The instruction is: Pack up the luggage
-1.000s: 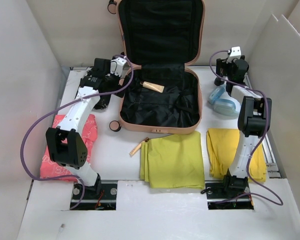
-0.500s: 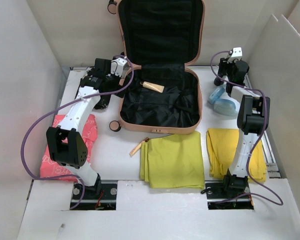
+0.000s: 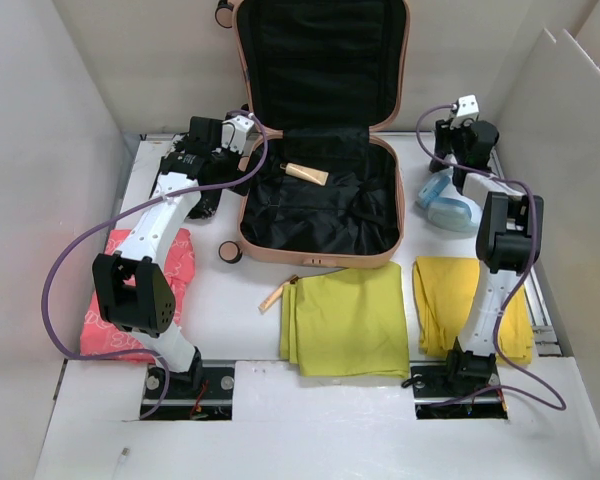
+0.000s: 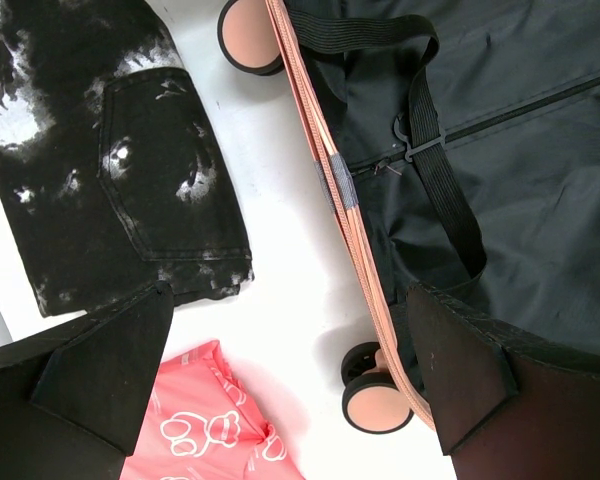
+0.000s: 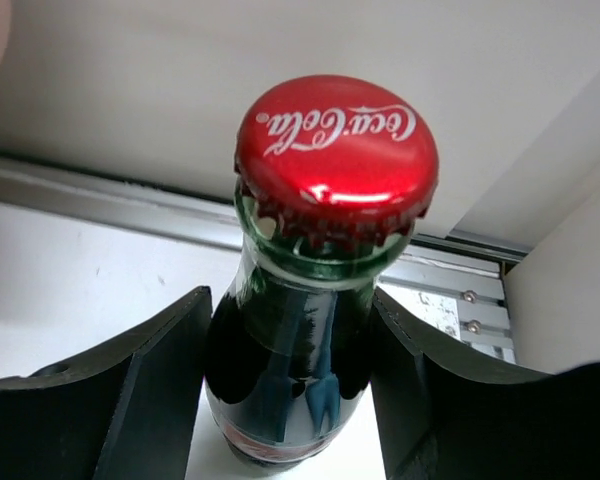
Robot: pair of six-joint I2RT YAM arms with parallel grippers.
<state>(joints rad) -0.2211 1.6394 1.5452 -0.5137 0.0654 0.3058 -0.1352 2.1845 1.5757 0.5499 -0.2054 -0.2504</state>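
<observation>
Two arms are reaching toward the far side of the table. Between them the peach-pink luggage (image 3: pixel 330 215) is lying open, its lid standing upright against the back wall and its black lining facing up. A tan tube (image 3: pixel 307 173) is resting inside the lower half, near the hinge.

The left gripper (image 4: pixel 285 350) is hanging just outside the luggage's left rim with its jaws spread wide, gripping nothing. Under it a black-and-white bleached denim garment (image 4: pixel 130 170) is lying flat on the table, a pink paw-print cloth (image 4: pixel 205 430) is showing at the near edge of the wrist view, and a peach wheel (image 4: pixel 375 405) of the luggage is sitting just beside the rim.

The right gripper (image 5: pixel 290 370) is sitting in the far right corner, its two fingers pressing against opposite sides of an upright glass Coca-Cola bottle (image 5: pixel 300 330) below its red cap (image 5: pixel 337 150).

Nearer the arm bases, two yellow cloths (image 3: pixel 345 320) are lying side by side, and a light blue item (image 3: pixel 445 205) is lying right of the luggage.
</observation>
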